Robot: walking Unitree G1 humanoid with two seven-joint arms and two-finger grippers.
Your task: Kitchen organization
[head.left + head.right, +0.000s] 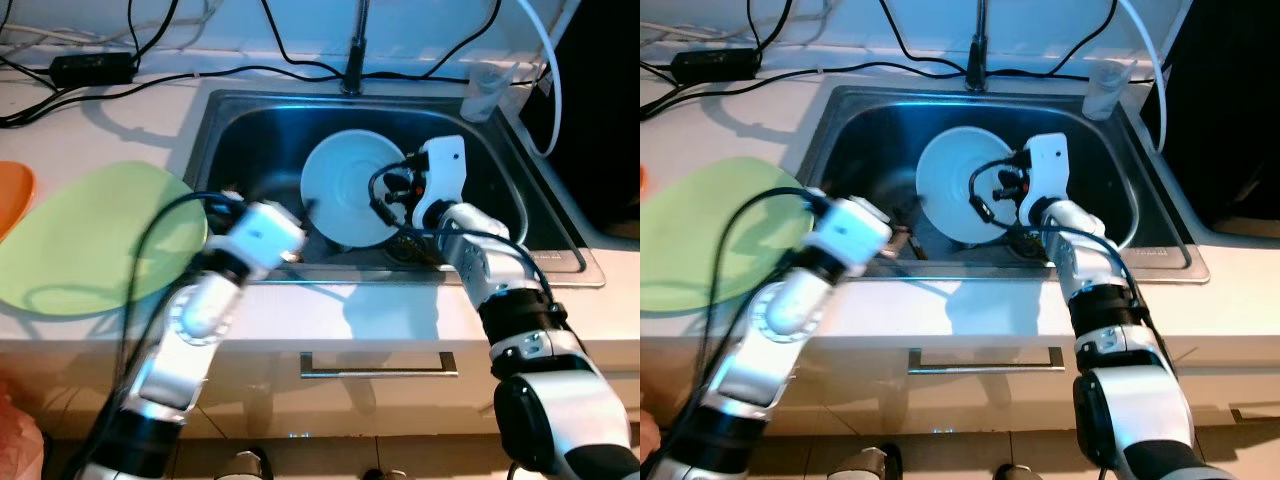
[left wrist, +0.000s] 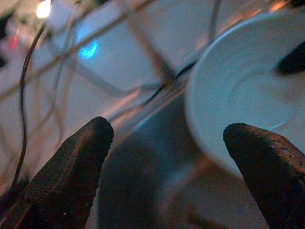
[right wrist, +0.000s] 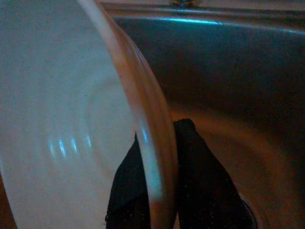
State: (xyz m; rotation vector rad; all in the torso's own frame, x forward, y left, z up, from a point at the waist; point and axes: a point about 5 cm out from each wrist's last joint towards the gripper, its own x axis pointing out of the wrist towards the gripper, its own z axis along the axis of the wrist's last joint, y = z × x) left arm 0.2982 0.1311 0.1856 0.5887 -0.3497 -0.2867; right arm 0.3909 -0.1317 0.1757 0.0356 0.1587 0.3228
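Plate, pale, round: stands tilted on edge inside the sink, its face turned toward the robot, its lower edge down near the sink floor. Held so because the right tool pinches its rim, one black finger on each face of the rim as the right wrist view shows; a grip at the edge lets the plate be raised clear of the sink walls, by judgement.

Left tool: released, fingers spread wide, above the sink at the plate's left side, near its edge and not touching it. Judged to be stationed there to steady or take the plate's free side.

Drawer handle: metal bar on the cabinet front below the surface, nearest the robot.

Surface: pale counter framing the sink on every side.

Green board: flat, oval, lying on the surface left of the sink; a possible landing place for the plate, by judgement only.

Orange item: at the far left edge, partly cut off; kind not determinable.

Faucet: upright behind the sink.

Clear cup: at the sink's far right corner.

Black cables and power adapter: trailing along the back of the surface.
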